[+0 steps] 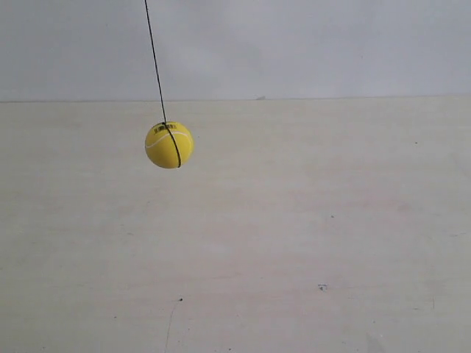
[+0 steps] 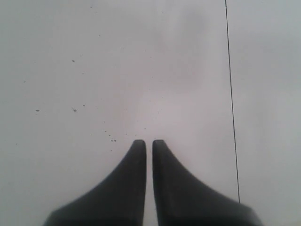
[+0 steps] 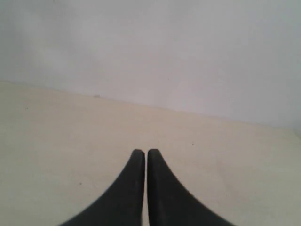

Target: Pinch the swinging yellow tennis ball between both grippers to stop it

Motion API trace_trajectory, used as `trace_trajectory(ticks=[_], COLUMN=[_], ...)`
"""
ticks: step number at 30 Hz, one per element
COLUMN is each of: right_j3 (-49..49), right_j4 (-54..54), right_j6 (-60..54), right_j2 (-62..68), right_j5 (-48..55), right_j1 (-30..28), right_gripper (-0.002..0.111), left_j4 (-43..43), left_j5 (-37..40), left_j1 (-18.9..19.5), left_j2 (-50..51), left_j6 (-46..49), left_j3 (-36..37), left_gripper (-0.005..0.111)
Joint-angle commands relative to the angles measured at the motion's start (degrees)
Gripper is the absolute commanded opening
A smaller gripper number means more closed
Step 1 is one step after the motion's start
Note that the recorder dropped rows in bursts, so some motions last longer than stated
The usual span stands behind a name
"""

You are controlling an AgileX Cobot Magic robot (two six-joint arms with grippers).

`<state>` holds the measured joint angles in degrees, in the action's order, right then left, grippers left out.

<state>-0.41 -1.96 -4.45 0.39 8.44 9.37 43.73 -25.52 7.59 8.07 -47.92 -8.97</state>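
The yellow tennis ball (image 1: pixel 169 145) hangs in the air left of the exterior view's middle, on a thin black string (image 1: pixel 154 59) that slants up out of the frame. Neither arm shows in the exterior view. In the left wrist view my left gripper (image 2: pixel 147 141) is shut, its black fingers nearly touching, with nothing between them. A thin black line (image 2: pixel 231 99) runs past beside it, apart from it. My right gripper (image 3: pixel 144 151) is also shut and empty, pointing over the pale tabletop. The ball is out of both wrist views.
A pale cream tabletop (image 1: pixel 294 235) with a few small dark specks fills the lower exterior view. Behind it stands a plain grey-white wall (image 1: pixel 309 44). The left wrist view faces a speckled pale surface (image 2: pixel 94 70).
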Motion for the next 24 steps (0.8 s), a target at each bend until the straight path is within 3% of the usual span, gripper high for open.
trace_trajectory(ticks=[1, 24], right_j3=[0.4, 0.4], right_j4=[1.5, 1.5], right_j6=[-0.1, 0.5], right_j2=[-0.4, -0.4], right_j5=[7.9, 11.1], right_j1=[-0.2, -0.2], right_gripper=[0.0, 0.0], left_j4=[-0.4, -0.4], left_j5=[0.5, 0.3], left_j1=[-0.2, -0.2], left_j2=[-0.3, -0.3], left_j6=[-0.6, -0.6], left_j3=[0.2, 0.2], left_gripper=[0.005, 0.005])
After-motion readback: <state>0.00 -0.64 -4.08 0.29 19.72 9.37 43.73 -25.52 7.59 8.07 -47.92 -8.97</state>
